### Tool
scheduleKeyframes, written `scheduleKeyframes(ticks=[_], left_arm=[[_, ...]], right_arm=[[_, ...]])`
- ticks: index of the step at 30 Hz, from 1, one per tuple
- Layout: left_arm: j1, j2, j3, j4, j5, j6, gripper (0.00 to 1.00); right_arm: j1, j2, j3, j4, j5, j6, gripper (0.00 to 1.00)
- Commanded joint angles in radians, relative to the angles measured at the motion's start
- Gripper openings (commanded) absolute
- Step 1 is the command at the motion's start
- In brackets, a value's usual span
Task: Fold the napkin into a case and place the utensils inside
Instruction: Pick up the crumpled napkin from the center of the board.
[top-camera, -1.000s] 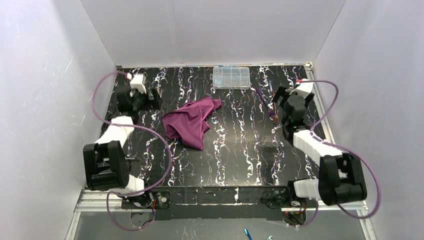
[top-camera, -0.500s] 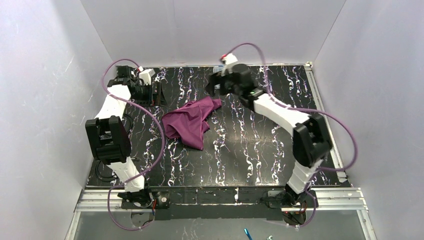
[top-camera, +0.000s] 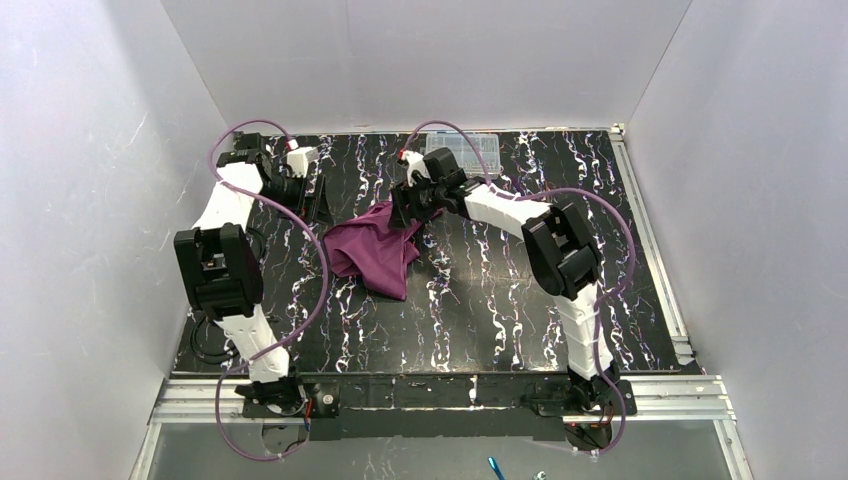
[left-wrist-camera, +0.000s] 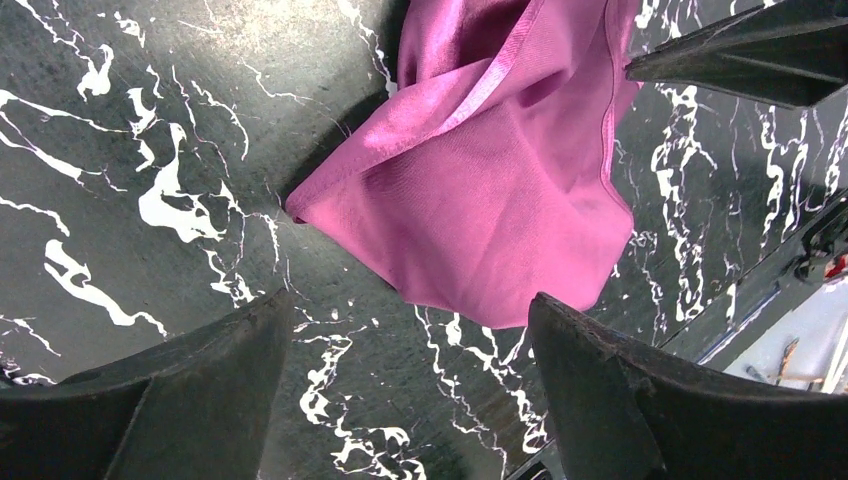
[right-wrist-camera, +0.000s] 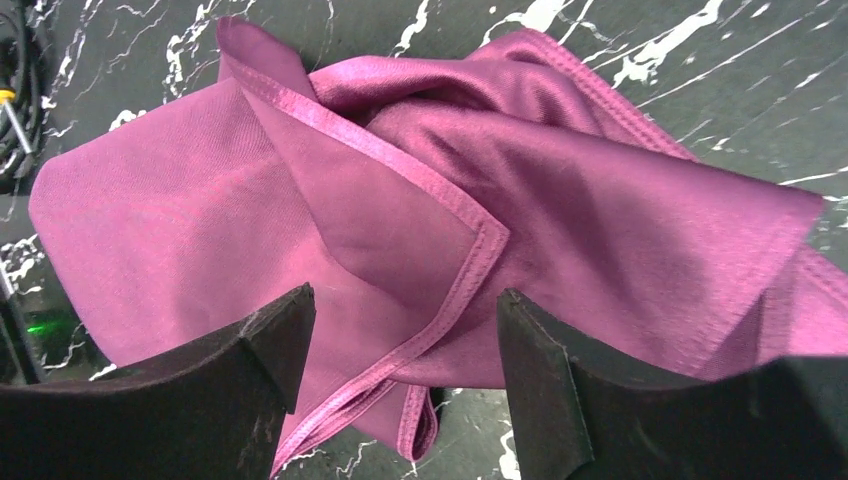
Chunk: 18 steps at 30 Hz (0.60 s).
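Starting at the near edge of the table (top-camera: 480, 310): bare black marble between the arm bases and the cloth, nothing to worry about there.

Moving up, the napkin (top-camera: 372, 250) lies in a crumpled heap left of the table's middle. Its layers are lapped over one another and a hemmed corner is turned up on top. No case yet, so I judge we're at the very first step: getting hold of the cloth to spread it flat.

The left claw (left-wrist-camera: 408, 300) hovers at the heap's far-left side, fingers wide apart. It holds nothing, with only table between the fingers and a napkin corner just ahead. The right claw (right-wrist-camera: 402, 295) hangs over the far end of the heap, also released, its fingers straddling the turned-up hem without pinching it.

Next, as I read it, each claw needs one single corner, not a bunch of layers. Then they pull apart toward the left and right edges to open the square. The cloth looks thin and slick, so catching two layers is the risk. The claws also stand near each other, so I'd watch for a knock.

Further back, a clear box (top-camera: 465, 150) sits at the far edge, partly behind the right arm. I can't pick out the utensils in any view.
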Motion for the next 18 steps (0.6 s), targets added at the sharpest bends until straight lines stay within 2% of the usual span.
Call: scheduleKeyframes(ticks=[1,7,10,14,18], left_arm=[[0.002,0.025,0.045,-0.093,0.025,0.092,0.84],[0.002,0.035,0.041,-0.095,0.028,0.098,0.82],[0.002,0.034,0.037,-0.095,0.023,0.109,0.81],[0.002,0.036,0.032,-0.098,0.013,0.127,0.81],[0.002,0.034,0.022,-0.101,0.005,0.144,0.8]], right_arm=[[0.002,0.02,0.061,0.028,-0.086,0.006,0.72],[0.003,0.057,0.06,0.062,-0.108,0.023,0.65],[0.001,0.07,0.06,0.071,-0.109,0.023,0.66],[-0.009,0.072,0.065,0.057,-0.084,0.011,0.72],[-0.028,0.071,0.058,0.072,-0.077,0.023,0.73]])
